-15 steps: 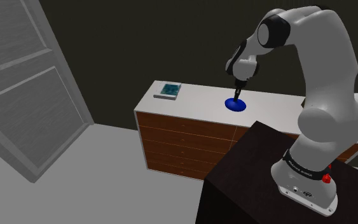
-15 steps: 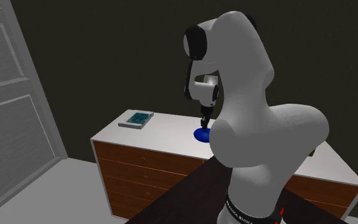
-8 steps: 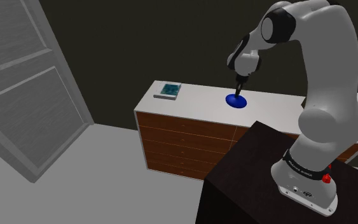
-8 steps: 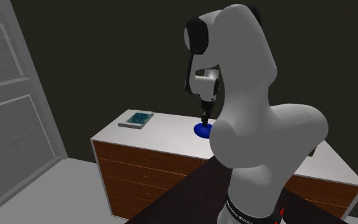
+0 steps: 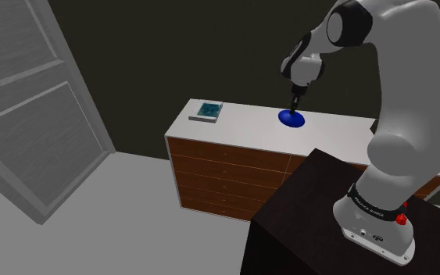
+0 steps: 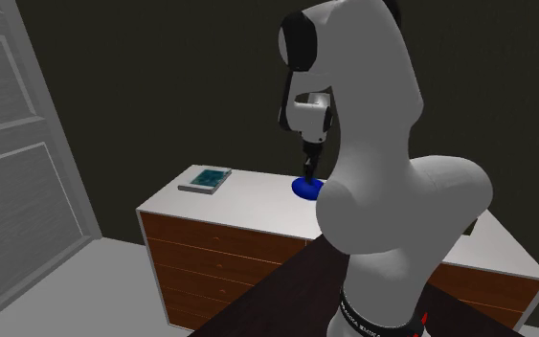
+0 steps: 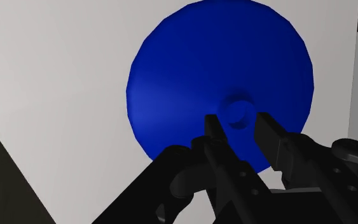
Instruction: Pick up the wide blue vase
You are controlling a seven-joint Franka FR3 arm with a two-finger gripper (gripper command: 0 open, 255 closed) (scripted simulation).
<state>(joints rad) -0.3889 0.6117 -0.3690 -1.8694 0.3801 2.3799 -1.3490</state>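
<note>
The wide blue vase (image 5: pixel 291 118) is a low, flat-spreading dish shape with a small neck in its middle. My black gripper (image 5: pixel 293 106) comes down from above and is shut on that neck. In the wrist view the two fingers (image 7: pixel 264 129) clasp the neck of the vase (image 7: pixel 190 83) from either side, with the gripper (image 7: pixel 238 125) centred over it. The vase (image 6: pixel 304 187) hangs a little above the white dresser top (image 5: pixel 241 126), beneath the gripper (image 6: pixel 309 170).
A teal book (image 5: pixel 207 111) lies near the dresser's end at the shoulder view's left. The dresser has brown drawer fronts (image 5: pixel 226 168). A grey panelled door (image 5: pixel 30 101) leans at the left. My dark stand (image 5: pixel 312 219) is at the lower right.
The gripper has risen with the vase held in it, and the vase has come up off the dresser top and drifted slightly towards the back wall.
</note>
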